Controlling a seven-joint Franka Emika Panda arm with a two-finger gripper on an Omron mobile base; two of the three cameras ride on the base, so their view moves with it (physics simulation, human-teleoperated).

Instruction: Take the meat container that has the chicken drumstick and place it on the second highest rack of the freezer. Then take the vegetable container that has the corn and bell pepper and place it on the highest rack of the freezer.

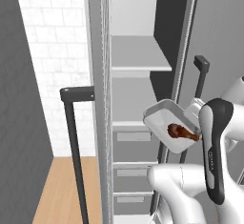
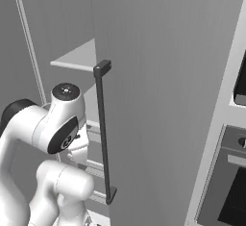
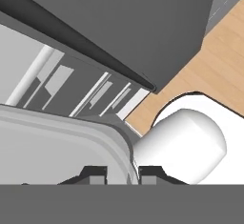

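The freezer (image 1: 102, 99) stands open in the left base view. Its highest rack (image 1: 140, 67) and the second highest rack (image 1: 127, 124) are both bare. The meat container (image 1: 164, 120), a light-grey tray, hangs tilted in front of the second highest rack, with the chicken drumstick (image 1: 182, 132) lying in its lower corner. My gripper (image 1: 192, 122) is shut on the tray's right rim. In the hand view the fingertips (image 3: 96, 173) clamp the container rim (image 3: 123, 147). The vegetable container, corn and bell pepper are out of view.
Grey drawer fronts (image 1: 132, 144) stack below the lower rack. Dark bar handles (image 1: 71, 137) (image 1: 200, 77) stand on the open doors at either side. The right door (image 2: 158, 76) with its handle (image 2: 103, 133) is close to my arm. A black wall oven (image 2: 230, 182) is at the far right.
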